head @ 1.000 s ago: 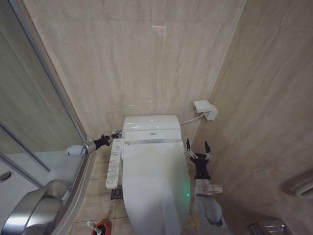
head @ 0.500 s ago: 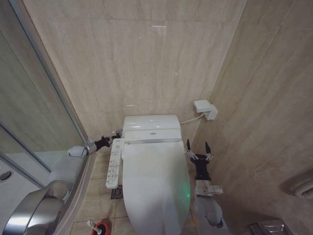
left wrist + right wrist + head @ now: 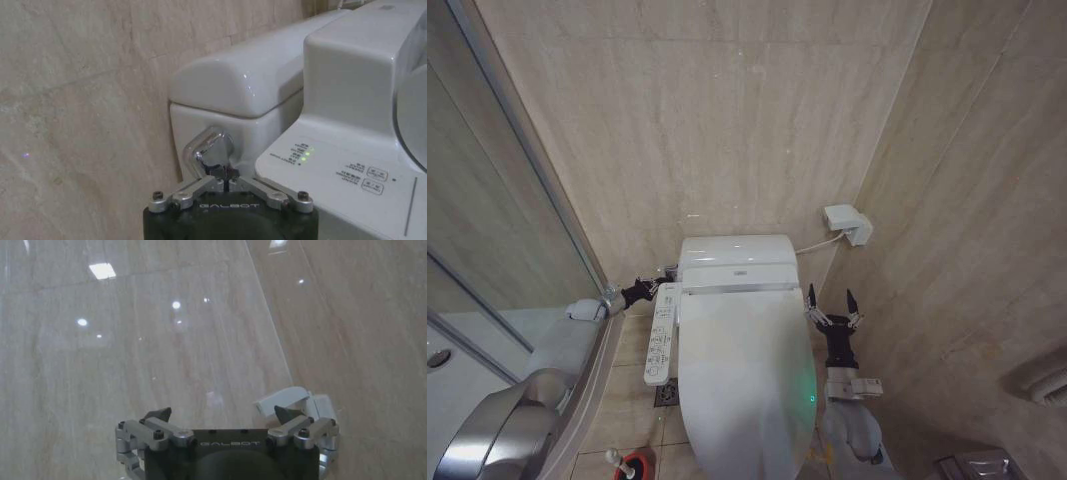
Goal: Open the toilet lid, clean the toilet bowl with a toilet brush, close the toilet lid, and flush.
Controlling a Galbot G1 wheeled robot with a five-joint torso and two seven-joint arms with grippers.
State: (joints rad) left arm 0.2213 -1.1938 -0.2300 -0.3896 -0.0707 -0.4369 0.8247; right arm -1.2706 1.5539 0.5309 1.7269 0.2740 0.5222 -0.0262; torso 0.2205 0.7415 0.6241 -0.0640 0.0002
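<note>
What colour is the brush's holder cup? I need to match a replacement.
Red, seen best in the head view: the toilet brush stands in its holder cup.

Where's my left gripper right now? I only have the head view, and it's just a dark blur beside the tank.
Observer: The left gripper is shut, its tips at the chrome flush lever on the tank's side.
Operator: Is the panel powered?
Observer: Yes, small green lights glow on the button panel in the left wrist view.
Operator: And the right gripper?
Observer: The right gripper is open and holds nothing, facing the tiled wall, with a white wall box just ahead.
</note>
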